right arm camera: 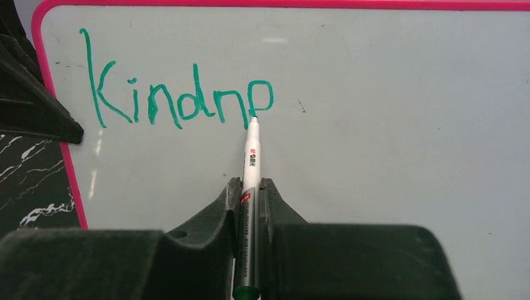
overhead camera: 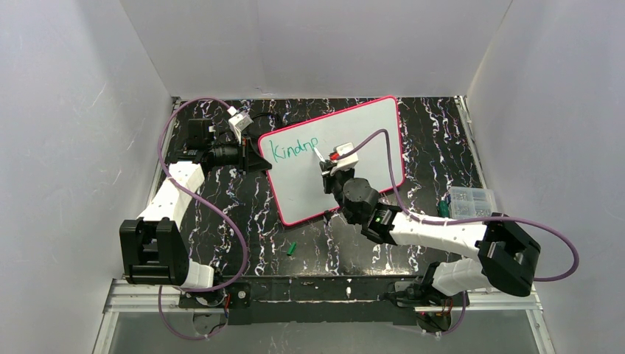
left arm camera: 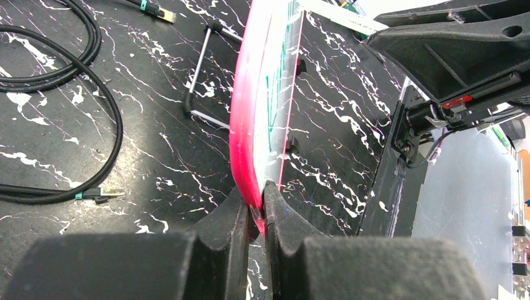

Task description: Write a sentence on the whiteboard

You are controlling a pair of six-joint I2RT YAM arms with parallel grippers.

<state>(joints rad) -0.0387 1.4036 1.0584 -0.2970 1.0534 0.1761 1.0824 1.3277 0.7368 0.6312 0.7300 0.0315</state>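
Writing is under way: the right tool (right arm camera: 250, 190) is clamped on a marker (right arm camera: 252, 147), its tip touching the green lettering (right arm camera: 156, 106) ("kindn" and a half-made letter) at ten o'clock on the whiteboard (right arm camera: 387, 156). The left tool (left arm camera: 257, 209) is clamped on its rim (left arm camera: 240, 137) at nine o'clock. The next move likely calls for finishing that letter, then shifting toward three o'clock.

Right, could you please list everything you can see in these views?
whiteboard: one, white with pink rim, mid-table
lettering: one unfinished word, green, board's upper left
marker: one, white, tip on the board
small cap-like piece: one, green, on the table by the board's near corner
box: one, clear, table's right edge
cables: black, count unclear, on the table
table: one, black with white marbling
left gripper: black, shut on the whiteboard's rim
right gripper: black, shut on the marker
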